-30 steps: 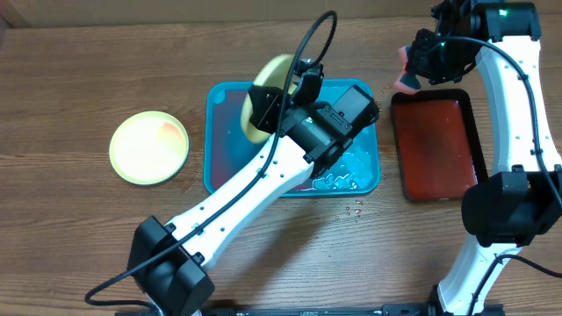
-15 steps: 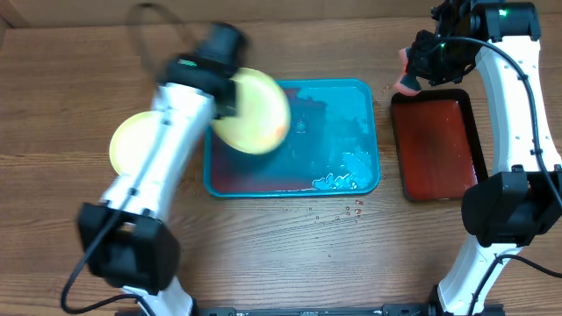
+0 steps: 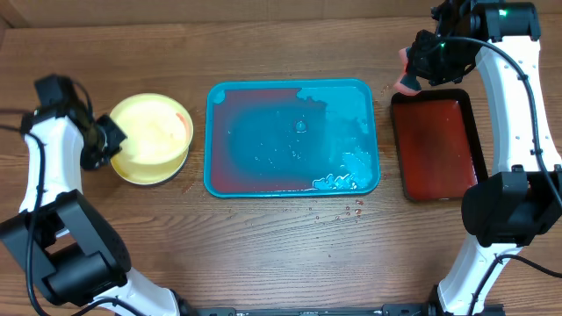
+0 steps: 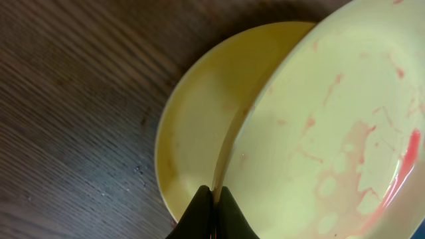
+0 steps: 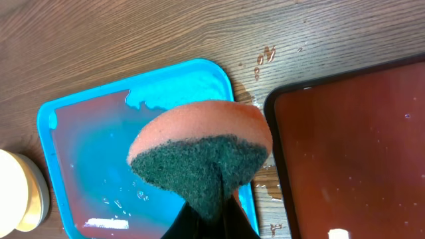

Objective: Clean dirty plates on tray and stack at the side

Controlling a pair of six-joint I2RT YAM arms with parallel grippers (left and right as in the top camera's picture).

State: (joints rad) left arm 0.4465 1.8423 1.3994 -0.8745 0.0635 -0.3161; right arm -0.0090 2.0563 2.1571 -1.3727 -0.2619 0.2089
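Note:
My left gripper (image 3: 107,140) is shut on the rim of a light yellow-green plate (image 3: 154,127) at the table's left. In the left wrist view its jaws (image 4: 214,196) pinch this plate (image 4: 332,133), which is tilted and shows faint pink smears. It sits over a second yellow-green plate (image 4: 192,133) lying on the wood. The teal tray (image 3: 219,96) in the middle holds no plates, only reddish water and foam. My right gripper (image 3: 410,75) is shut on an orange-and-green sponge (image 5: 199,153), held above the gap between the two trays. No pale blue-white plate is in view.
A dark-red tray with a black rim (image 3: 436,145) lies right of the teal tray and also shows in the right wrist view (image 5: 352,146). Water drops (image 3: 351,211) dot the wood in front of the teal tray. The right arm stands at the table's right edge.
My left arm swung the yellow-green plate from above the teal tray leftward to over the plate on the table's left. The right arm and sponge have not moved.

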